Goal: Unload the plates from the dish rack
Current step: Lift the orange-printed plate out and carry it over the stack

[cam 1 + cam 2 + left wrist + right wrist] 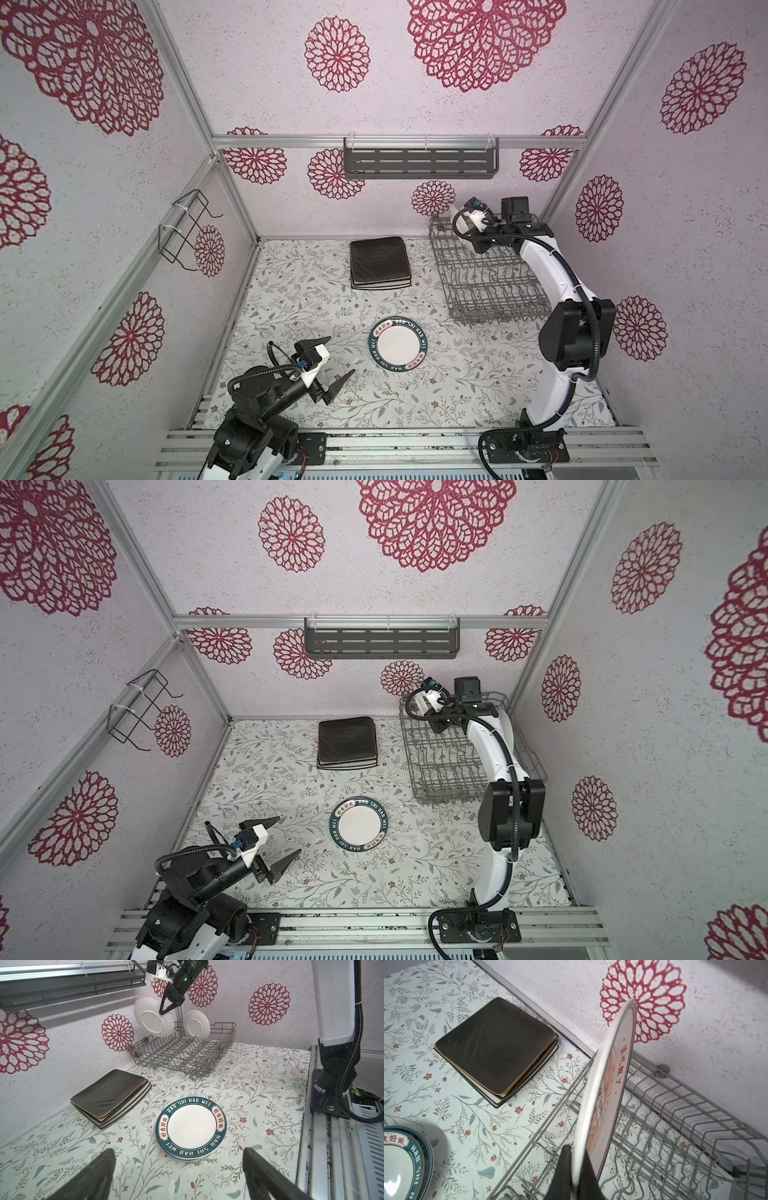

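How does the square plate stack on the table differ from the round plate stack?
The square stack is topped by a black plate, the round stack by a white one with a teal lettered rim. The square stack sits by the back wall, the round stack nearer the front. Both lie flat on the table, outside the dish rack.

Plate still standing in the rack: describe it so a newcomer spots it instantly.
Find the grey wire dish rack at the back right of the table. At its far end, one round white plate stands on edge between the tines. Unlike the lifted plate beside it, clamped in the right tool, nothing grips it.
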Available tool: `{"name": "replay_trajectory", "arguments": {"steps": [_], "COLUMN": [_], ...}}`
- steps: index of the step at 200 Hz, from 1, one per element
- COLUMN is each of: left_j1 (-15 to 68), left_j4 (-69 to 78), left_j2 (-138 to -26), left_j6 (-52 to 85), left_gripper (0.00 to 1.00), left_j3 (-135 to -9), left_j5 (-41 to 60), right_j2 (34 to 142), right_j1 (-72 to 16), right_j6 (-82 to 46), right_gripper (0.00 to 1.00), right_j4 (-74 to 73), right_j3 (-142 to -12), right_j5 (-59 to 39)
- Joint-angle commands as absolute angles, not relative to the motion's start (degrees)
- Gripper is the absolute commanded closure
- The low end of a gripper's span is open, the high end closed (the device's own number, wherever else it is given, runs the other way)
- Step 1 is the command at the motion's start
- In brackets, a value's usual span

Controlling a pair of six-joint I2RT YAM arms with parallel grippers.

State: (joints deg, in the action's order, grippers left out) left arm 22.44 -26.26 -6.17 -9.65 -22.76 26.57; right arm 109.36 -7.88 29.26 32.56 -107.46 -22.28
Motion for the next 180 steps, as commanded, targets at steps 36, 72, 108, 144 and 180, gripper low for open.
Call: {"name": "replay_trajectory", "arguments": {"steps": [36, 72, 108, 144, 180], "left_j1": [22.24, 22.27, 22.26, 22.24, 22.27], "left_j4": [-25.49, -25.57, -25.58, -25.58, -25.58], "left_j2": [-4.91, -4.57, -4.32, -4.00, -3.47], "left_j6": [-10.43, -10.43, -10.44, -10.54, -10.50], "left_gripper": [0.03, 0.02, 0.03, 0.03, 0.03], "left_j3": [-22.26, -22.24, -22.29, -22.24, -22.24], "left_j5": [28.03, 28.30, 28.62, 28.69, 28.92], "right_j2": [101.04, 97.52, 93.12, 89.04, 85.10], "right_j1": [-16.08, -22.30, -28.52, -34.50, -40.53], "right_j6": [34.76, 38.25, 42.82, 47.73, 51.94], "right_gripper": [0.96, 0.97, 0.98, 0.98, 0.99], "right_j4": [31.03, 28.62, 22.46, 15.17, 8.09], "right_j3": [-107.58, -102.99, -95.21, -87.84, -80.27], "right_j5": [-16.78, -9.11, 0.23, 8.54, 15.63]}}
